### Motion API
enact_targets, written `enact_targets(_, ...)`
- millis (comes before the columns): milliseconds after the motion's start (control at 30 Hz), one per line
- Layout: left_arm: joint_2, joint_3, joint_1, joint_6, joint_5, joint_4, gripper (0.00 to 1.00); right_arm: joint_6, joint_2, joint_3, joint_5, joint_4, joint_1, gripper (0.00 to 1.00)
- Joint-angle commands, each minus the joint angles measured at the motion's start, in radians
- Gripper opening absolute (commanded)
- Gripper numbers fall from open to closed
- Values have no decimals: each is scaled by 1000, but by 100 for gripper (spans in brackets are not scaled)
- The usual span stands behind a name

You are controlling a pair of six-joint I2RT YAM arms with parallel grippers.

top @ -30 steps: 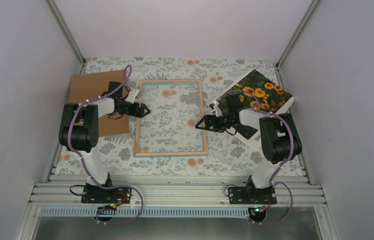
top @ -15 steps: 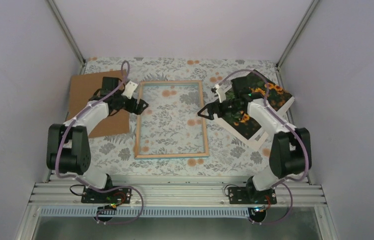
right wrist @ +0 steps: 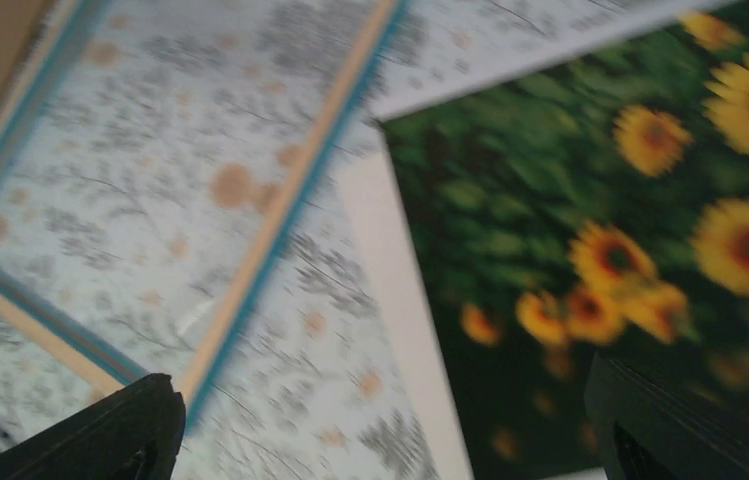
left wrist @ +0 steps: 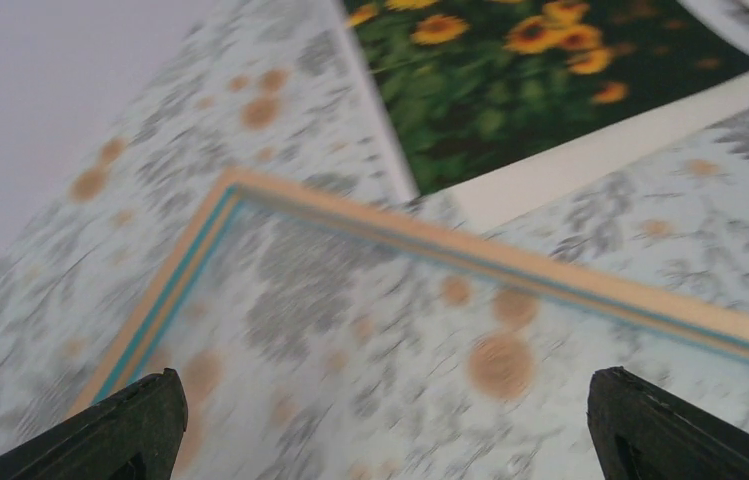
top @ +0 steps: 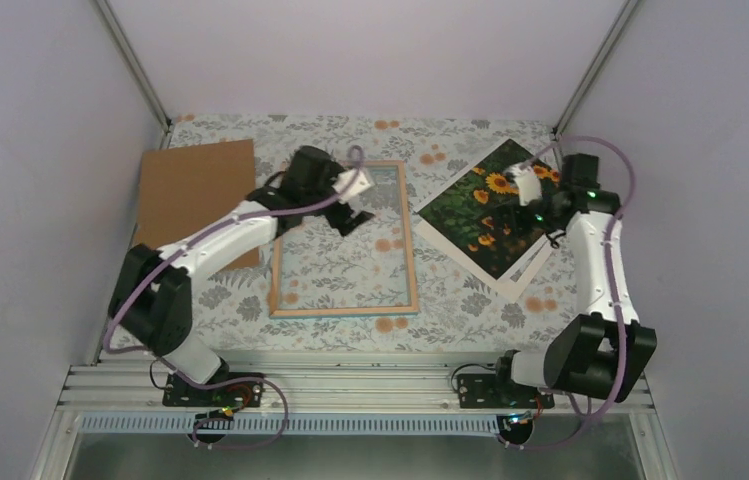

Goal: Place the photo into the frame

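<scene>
Photo (top: 490,215) is lying face up just right of the frame (top: 343,310), turned wooden back up to receive it. Right gripper (top: 522,220) is hovering wide open over the photo, likely for pickup; left gripper (top: 358,216), equally wide, over the frame.

- The frame (top: 345,311): a thin rectangle lying flat in the middle of the floral tablecloth (top: 450,300). Its light wood side faces up with a teal edge showing, and the cloth's pattern shows through the clear pane.
- The photo (top: 485,210): orange-yellow flowers on dark green with a white margin. It lies face up, turned diagonally, just right of the frame, its nearest corner at the frame's right rail.
</scene>
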Motion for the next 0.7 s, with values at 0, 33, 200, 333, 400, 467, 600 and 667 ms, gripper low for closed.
enact_targets(0, 113, 99, -159, 70, -35, 64, 100, -194, -26, -34, 72, -166, -183, 99)
enact_targets(33, 146, 130, -197, 79, -37, 70, 100, -223, -26, -52, 87, -175, -230, 98)
enact_targets(200, 323, 294, -331, 92, 5, 69, 100, -298, 8, -118, 168, -174, -406, 96)
enact_targets(333, 445, 401, -378, 57, 26, 90, 100, -215, 78, -148, 233, -105, -451, 90)
enact_targets(400, 503, 461, -397, 48, 29, 78, 100, -159, 116, -162, 270, -61, -457, 84)
enact_targets(467, 559, 515, -416, 39, 11, 69, 99, -109, 151, -175, 309, -26, -462, 79)
enact_targets(600, 654, 609, -437, -5, -33, 46, 97, -25, 193, -191, 389, 59, -465, 73)
enact_targets(667, 679, 636, -438, -20, -39, 39, 97, -14, 195, -195, 392, 92, -464, 73)
